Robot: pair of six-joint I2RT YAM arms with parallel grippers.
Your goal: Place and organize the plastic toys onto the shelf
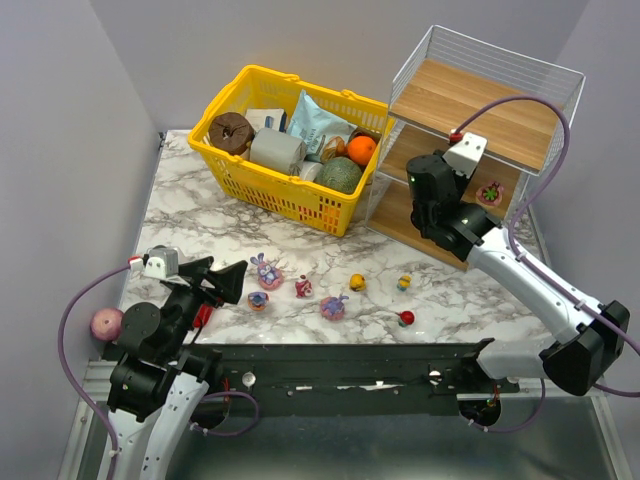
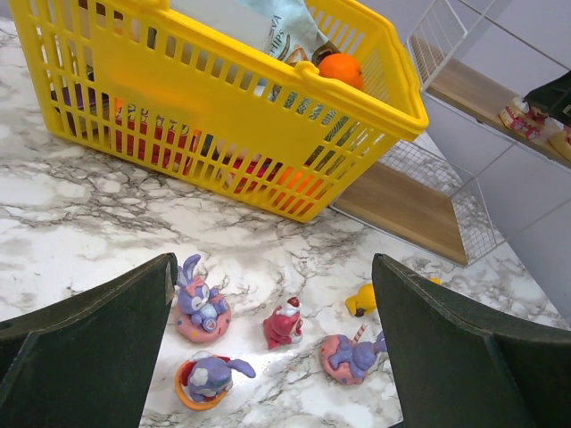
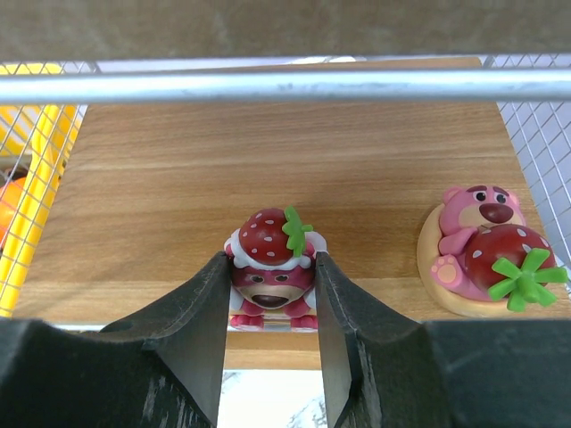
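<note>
My right gripper is shut on a red-pink bear figure with a strawberry hat, which stands at the front edge of the shelf's middle board. A second pink bear with a strawberry sits to its right; it also shows in the top view. The shelf stands at the back right. My left gripper is open and empty, above the toys on the table: two purple bunnies, a red figure, a third bunny, two yellow ducks and a small red one.
A yellow basket with groceries, among them an orange, stands at the back, left of the shelf. A pink ball lies off the table's left edge by the left arm. A wire bar crosses above the right gripper.
</note>
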